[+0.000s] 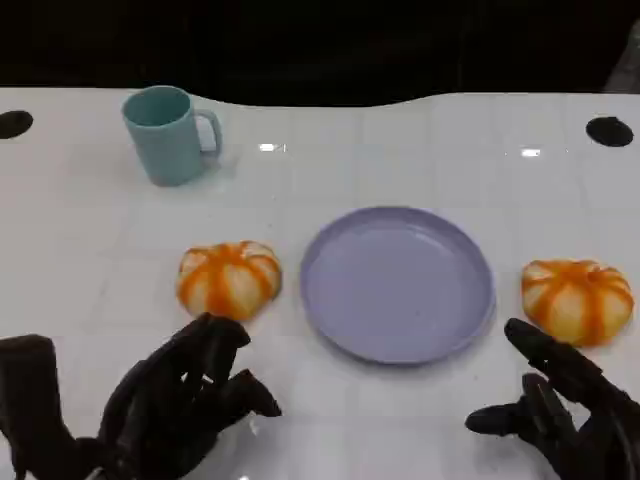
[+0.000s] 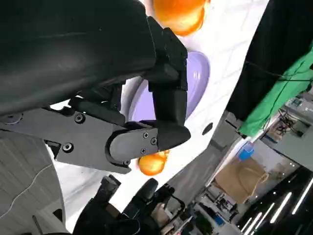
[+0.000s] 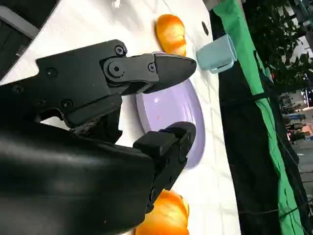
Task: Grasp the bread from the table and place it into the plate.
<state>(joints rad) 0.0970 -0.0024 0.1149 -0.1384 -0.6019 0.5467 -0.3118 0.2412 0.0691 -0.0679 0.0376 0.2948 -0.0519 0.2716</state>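
Head view: two round orange-striped bread buns (image 1: 229,279) flank the plate (image 1: 398,283).

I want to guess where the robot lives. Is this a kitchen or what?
Probably a lab or workshop, not a kitchen. A green cloth hangs past the white table, there are cluttered benches behind, and the breads look like props.
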